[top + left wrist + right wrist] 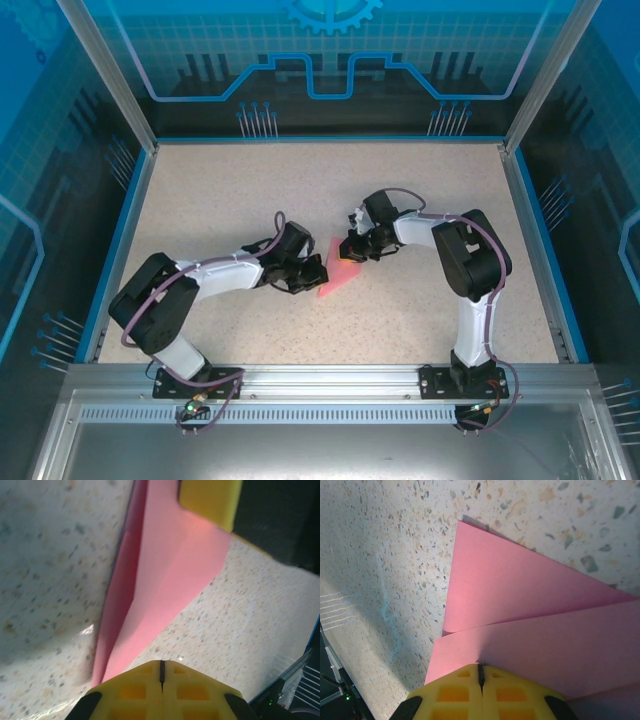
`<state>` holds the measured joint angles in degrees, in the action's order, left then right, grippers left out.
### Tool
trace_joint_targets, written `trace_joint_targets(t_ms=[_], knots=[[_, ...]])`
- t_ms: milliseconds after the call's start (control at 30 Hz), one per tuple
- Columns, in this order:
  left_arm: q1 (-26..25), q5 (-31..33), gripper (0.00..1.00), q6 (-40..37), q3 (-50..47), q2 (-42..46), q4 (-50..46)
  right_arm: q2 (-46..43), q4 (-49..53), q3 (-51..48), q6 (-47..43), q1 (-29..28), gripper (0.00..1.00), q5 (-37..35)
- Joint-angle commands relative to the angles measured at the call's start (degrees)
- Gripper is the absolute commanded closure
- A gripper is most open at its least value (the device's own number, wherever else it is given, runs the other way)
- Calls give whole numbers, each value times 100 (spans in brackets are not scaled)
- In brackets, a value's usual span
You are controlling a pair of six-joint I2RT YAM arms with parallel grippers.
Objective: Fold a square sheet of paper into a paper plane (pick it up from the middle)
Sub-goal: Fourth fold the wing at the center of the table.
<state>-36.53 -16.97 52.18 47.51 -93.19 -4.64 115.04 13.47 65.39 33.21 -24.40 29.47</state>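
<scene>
The pink sheet of paper lies on the speckled table between the two arms, folded into a pointed, plane-like wedge. My left gripper is shut at its left edge. In the left wrist view its yellow fingertips meet with nothing between them, and the paper runs from under them up to a yellow finger of the other arm. My right gripper is shut at the paper's upper end. Its tips rest on an overlapping flap of the paper; the jaws show no paper between them.
The beige speckled table has a blue raised rim on the sides and back. Metal posts stand at the back corners. A metal rail carrying both arm bases runs along the near edge.
</scene>
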Motion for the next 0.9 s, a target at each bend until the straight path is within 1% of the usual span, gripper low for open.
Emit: trace_joint_targets(t_ms=[0,167,400,533,667,767,867], knots=[[33,-11,100,-19,179,-338,-112,721,754,-340,-49,-92,100,-1243],[34,-72,100,11,85,-562,-185,721,748,-336,-43,-85,100,-1221],[20,-9,100,-2,-150,-638,-408,593,779,-282,-67,-88,100,-1095],[10,130,100,-33,-282,-614,-545,204,715,-100,-231,-100,100,-816],[6,168,100,-50,-340,-638,-547,-324,439,-29,-516,-147,100,-291],[-3,184,100,-61,-325,-665,-542,-670,192,-191,-626,-283,100,47],[-3,181,100,-79,-309,-692,-547,-853,64,-383,-617,-484,100,155]])
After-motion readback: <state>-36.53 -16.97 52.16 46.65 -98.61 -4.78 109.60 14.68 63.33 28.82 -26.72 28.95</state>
